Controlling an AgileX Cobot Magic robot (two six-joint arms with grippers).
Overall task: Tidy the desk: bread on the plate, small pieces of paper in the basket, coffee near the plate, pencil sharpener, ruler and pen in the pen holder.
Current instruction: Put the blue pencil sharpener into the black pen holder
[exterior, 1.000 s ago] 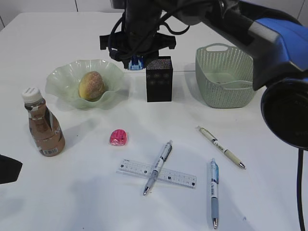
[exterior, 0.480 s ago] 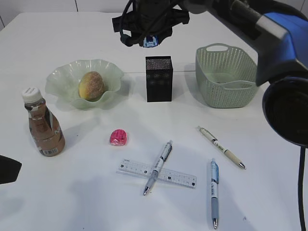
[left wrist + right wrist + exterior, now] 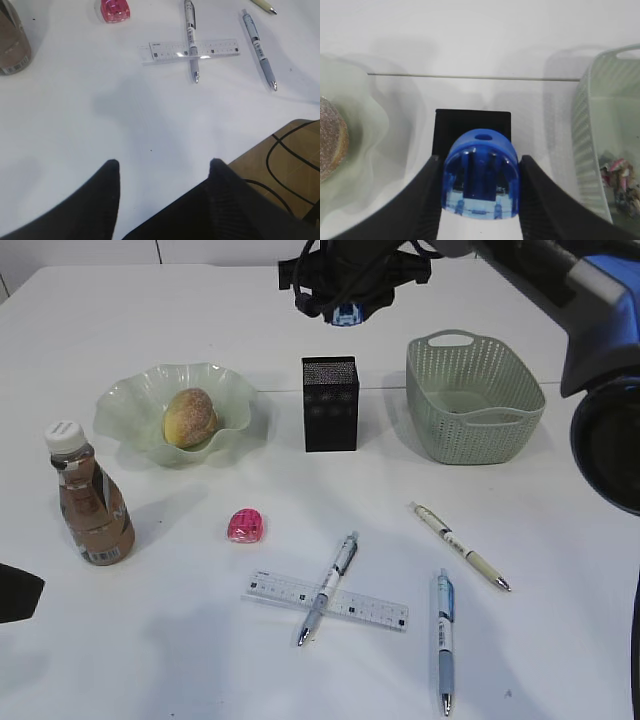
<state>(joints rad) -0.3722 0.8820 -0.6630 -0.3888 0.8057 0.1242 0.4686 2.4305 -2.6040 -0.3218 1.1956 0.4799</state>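
My right gripper (image 3: pixel 347 312) is shut on a blue pencil sharpener (image 3: pixel 481 172) and hangs over the black pen holder (image 3: pixel 470 122), which stands mid-table (image 3: pixel 330 405). A pink pencil sharpener (image 3: pixel 246 525) lies in front. A clear ruler (image 3: pixel 326 601) lies under one pen (image 3: pixel 330 585). Two more pens (image 3: pixel 461 545) (image 3: pixel 443 638) lie to the right. Bread (image 3: pixel 190 417) sits in the green plate (image 3: pixel 130 400), with the coffee bottle (image 3: pixel 90 505) at the left. My left gripper (image 3: pixel 164 162) is open over bare table near the front edge.
The green basket (image 3: pixel 475 400) stands right of the pen holder, and small paper bits (image 3: pixel 620 175) lie inside it. A brown surface with a black cable (image 3: pixel 285 160) shows past the table's edge in the left wrist view.
My right gripper has carried the blue sharpener up and to the right, from beside the plate's rim to above the pen holder. The left gripper has hardly moved.
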